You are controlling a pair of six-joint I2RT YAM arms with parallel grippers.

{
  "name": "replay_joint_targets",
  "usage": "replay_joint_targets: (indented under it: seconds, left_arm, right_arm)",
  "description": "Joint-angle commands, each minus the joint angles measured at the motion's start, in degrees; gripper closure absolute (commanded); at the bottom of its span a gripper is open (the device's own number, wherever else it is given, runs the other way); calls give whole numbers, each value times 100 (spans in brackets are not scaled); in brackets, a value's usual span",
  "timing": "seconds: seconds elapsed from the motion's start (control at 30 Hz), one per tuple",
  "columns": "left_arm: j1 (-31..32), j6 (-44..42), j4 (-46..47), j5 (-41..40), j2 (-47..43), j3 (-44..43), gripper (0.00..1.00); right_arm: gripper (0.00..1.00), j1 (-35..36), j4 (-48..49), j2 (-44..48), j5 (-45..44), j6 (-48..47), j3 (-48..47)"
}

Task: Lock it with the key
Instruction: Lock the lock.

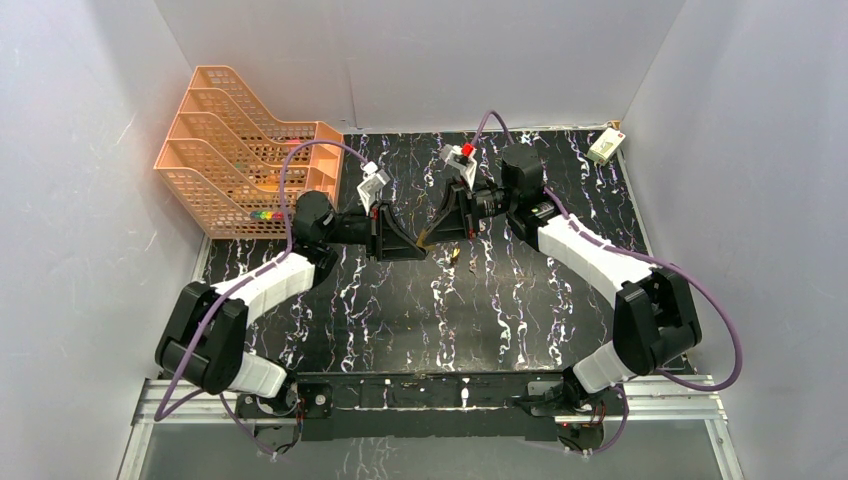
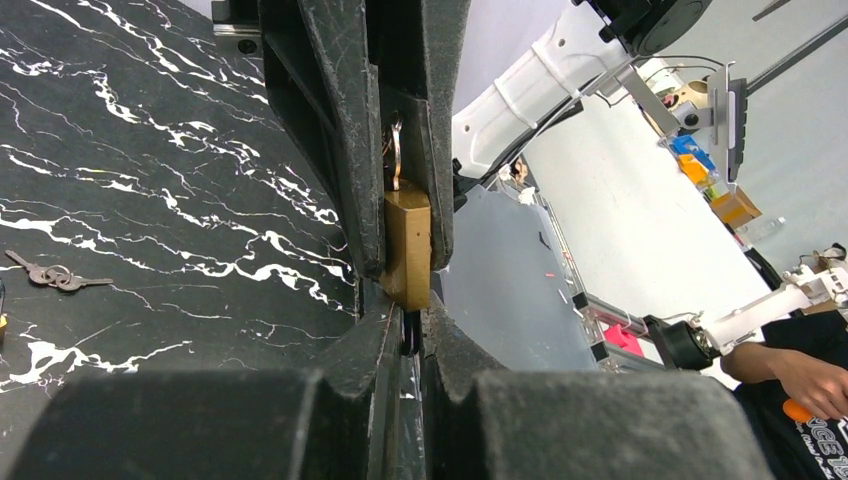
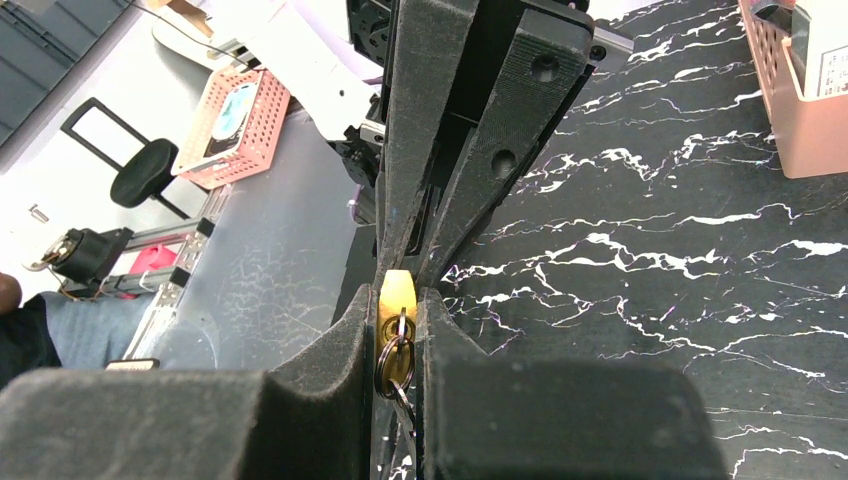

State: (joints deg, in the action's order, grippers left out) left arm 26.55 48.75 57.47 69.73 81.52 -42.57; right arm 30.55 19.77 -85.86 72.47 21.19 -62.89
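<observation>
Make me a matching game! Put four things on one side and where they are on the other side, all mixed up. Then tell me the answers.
Things
1. padlock
2. loose keys
3. orange rack
4. small pale box

Places
A. far right corner of the table
B. lying flat on the table, nothing holding them
C. pinched where the left gripper meets the right gripper
D. far left corner of the table

Pairs: 1-C, 2-B, 3-D, 4-A

Orange tray rack [image 1: 245,165] sits back left, beige box [image 1: 606,146] back right.
</observation>
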Motion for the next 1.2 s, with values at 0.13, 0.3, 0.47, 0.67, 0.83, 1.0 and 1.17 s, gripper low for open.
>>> replay_joint_targets:
  seconds: [0.13, 0.3, 0.47, 0.67, 0.83, 1.0, 1.17]
  left_arm:
    - [457, -99, -5, -1101, -421, -147, 100]
    - [457, -255, -325, -1195, -645, -185, 100]
    - [457, -361, -508, -1320, -742, -148, 100]
    - [457, -429, -687, -1450, -685, -164, 100]
    - [457, -441, -729, -1472, -701, -182, 100]
    - [457, -732, -1219, -1542, -883, -226, 100]
    - [428, -1458, -2269, -1791, -1284, -350, 100]
  right_arm:
    - [100, 772, 585, 131, -880, -185, -295]
    - [100, 777, 580, 115, -911, -185, -288]
    - [100, 770, 567, 157, -944, -168, -277]
    - [100, 770, 522, 225, -993, -176, -250]
    - [100, 777, 443, 278, -1052, -200, -241]
    - [100, 769, 369, 390, -1198, -291, -211]
    - [100, 742, 127, 669, -1596, -600, -72]
